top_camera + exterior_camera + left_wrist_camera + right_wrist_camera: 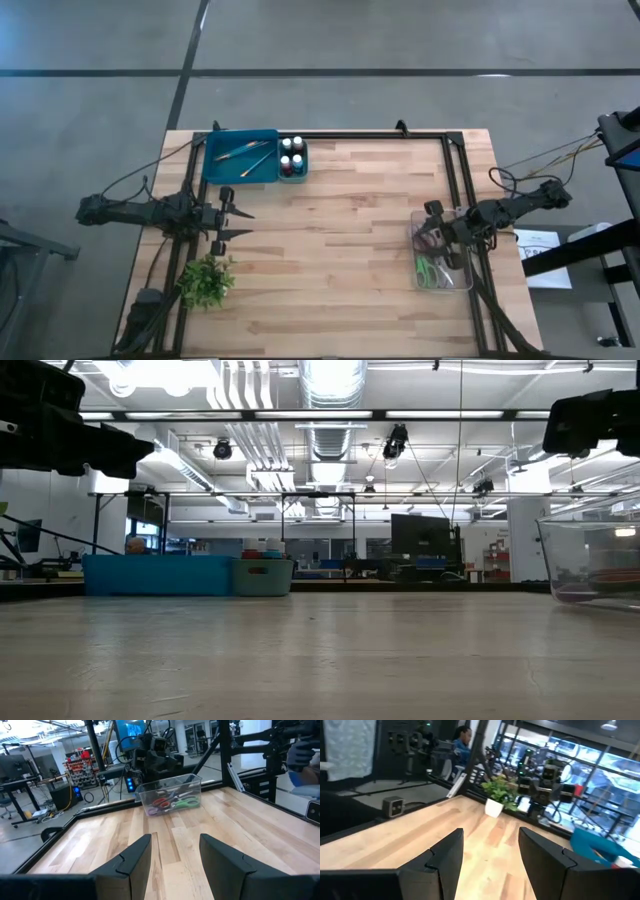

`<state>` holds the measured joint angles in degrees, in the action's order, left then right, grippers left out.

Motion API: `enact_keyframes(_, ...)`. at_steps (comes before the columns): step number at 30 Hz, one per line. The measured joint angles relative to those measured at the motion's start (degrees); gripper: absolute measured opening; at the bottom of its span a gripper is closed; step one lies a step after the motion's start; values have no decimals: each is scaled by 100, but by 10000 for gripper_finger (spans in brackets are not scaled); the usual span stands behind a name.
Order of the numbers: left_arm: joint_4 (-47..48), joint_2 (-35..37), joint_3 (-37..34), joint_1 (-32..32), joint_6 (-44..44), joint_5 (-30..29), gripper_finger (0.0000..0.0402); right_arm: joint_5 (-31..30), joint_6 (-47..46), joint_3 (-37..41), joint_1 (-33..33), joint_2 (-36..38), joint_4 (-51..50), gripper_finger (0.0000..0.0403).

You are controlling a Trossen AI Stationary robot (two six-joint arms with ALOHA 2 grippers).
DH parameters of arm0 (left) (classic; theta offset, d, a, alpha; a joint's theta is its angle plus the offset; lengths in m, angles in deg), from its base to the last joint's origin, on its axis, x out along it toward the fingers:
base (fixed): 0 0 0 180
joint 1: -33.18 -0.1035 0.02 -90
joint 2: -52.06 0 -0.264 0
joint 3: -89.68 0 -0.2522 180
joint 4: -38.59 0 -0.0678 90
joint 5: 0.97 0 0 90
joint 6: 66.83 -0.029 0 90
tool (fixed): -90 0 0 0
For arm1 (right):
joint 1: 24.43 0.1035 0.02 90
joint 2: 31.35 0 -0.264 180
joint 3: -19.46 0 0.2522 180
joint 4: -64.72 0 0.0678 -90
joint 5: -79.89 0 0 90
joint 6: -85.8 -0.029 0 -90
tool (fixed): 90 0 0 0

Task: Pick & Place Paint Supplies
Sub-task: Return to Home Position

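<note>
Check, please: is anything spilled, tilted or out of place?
Nothing stands out. The paintbrushes lie in the blue bin, the scissors in the clear container, the plant stands upright; the left gripper and right gripper are open, empty.

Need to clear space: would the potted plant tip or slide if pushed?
The potted plant likely tips if pushed high: its foliage spreads wider than the small white pot. A low push on the pot probably slides it; it looks light.
</note>
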<state>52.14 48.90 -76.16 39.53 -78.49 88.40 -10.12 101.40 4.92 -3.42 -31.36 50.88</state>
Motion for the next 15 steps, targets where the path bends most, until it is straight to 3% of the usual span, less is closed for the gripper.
enact_keyframes(12,0,0,0,2,-9,0,173,-166,25,-2,-878,-2,7,188)
enact_keyframes(15,0,0,0,0,-9,0,173,-168,-473,-2,-1038,-6,7,188)
